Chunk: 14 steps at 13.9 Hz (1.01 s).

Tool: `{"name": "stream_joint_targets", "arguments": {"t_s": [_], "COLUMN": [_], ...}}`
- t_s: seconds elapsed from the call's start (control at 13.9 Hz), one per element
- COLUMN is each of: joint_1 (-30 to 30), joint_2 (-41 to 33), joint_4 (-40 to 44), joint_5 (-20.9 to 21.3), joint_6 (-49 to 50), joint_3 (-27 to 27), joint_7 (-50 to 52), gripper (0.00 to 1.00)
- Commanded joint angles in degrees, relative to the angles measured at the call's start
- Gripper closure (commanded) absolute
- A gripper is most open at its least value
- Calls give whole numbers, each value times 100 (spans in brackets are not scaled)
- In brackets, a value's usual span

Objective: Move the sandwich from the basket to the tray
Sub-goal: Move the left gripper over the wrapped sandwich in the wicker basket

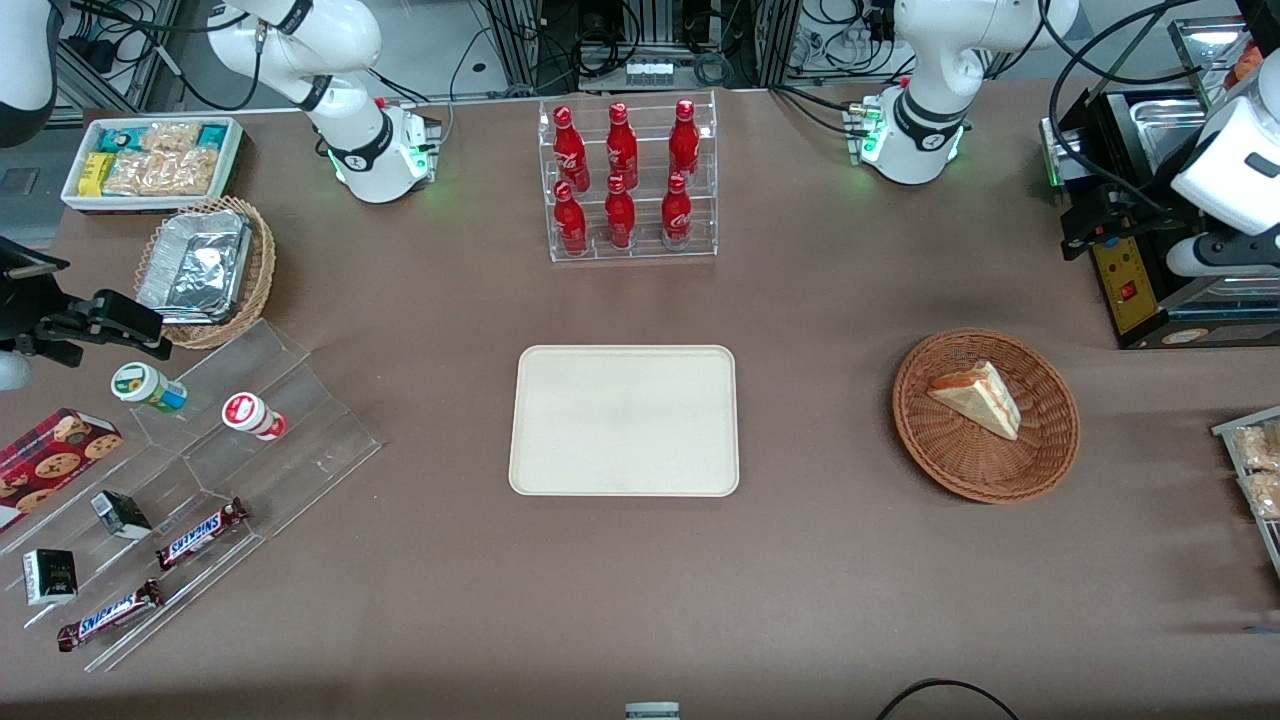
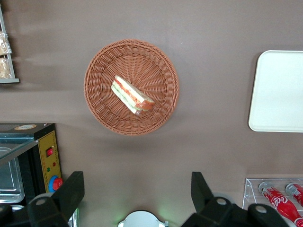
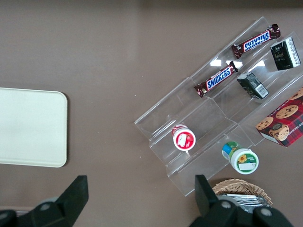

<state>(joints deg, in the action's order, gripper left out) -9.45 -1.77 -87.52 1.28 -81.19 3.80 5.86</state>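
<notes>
I have the sandwich lying in the basket, a pale wedge resting on the woven bottom, with the orange-red and green filling on its cut edge plain to see from the wrist camera. The basket sits on the brown surface toward the working arm's end. The tray lies flat in the middle of the surface, well apart from the basket, and its top is bare.

My tool hangs high above the surface with its two dark fingers spread wide apart, nothing between them. It is not over the basket itself; the basket shows clear of the fingers, and the sandwich is untouched. In the front view I can make out the tool (beside the white arm at the frame's edge).

A clear rack of red cola bottles stands farther from the front camera than the tray. Toward the parked arm's end I see a lighter wicker basket with a foil container, a white bin of snack packets, and a clear stepped stand carrying Snickers bars and small cups. A black machine with a yellow panel stands near the basket.
</notes>
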Motion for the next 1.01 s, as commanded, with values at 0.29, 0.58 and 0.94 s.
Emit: {"name": "stream_joint_targets", "arguments": {"t_s": [0.29, 0.58, 0.94], "joint_1": [-5, 4, -5], "joint_2": [106, 449, 933], "joint_4": [86, -63, -360], "joint_5": [21, -57, -68], "joint_6": [-63, -265, -546], "joint_3": [-20, 286, 463], "joint_7": [82, 222, 1646], "gripper": [0, 0, 1]}}
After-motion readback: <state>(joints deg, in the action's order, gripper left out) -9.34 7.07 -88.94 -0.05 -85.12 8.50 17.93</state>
